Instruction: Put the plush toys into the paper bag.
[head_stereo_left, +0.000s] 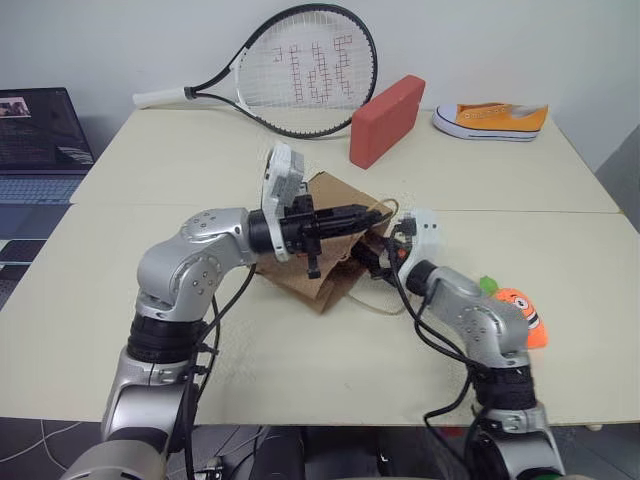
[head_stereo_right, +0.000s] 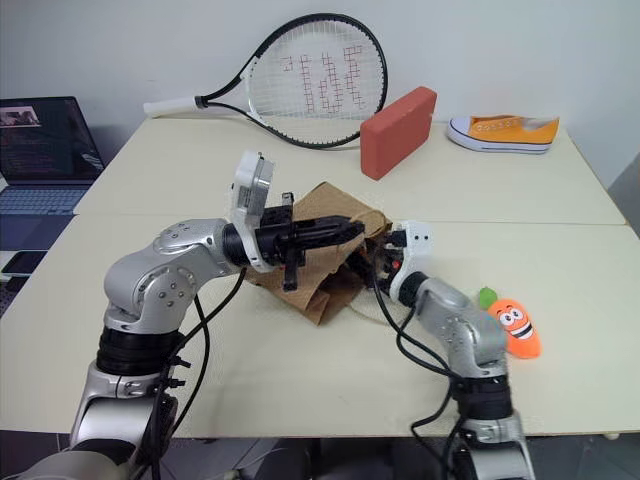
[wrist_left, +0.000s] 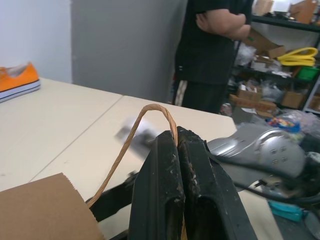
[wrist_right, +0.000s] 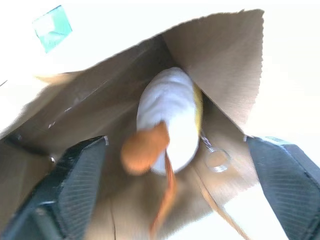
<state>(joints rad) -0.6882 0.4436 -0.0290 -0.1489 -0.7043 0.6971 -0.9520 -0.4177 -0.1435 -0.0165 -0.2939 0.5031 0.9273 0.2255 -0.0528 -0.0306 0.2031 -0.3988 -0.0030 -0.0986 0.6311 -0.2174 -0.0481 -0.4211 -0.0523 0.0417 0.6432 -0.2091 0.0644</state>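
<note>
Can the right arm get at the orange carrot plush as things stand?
Probably yes: the orange carrot plush lies uncovered on the table beside the right arm, and the right gripper is open, with the white egg plush in the brown paper bag.

The left gripper (head_stereo_right: 352, 228) lifts the paper bag (head_stereo_right: 318, 262); carrot toy (head_stereo_right: 517, 326) lies apart.

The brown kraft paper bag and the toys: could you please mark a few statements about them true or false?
1. The left claw is shut on a twisted paper loop handle of the brown kraft paper bag. True.
2. The white egg plush toy lies on the table. False: it is inside the bag.
3. The right claw is open. True.
4. The orange carrot plush toy is in the bag. False: it lies on the table.
</note>
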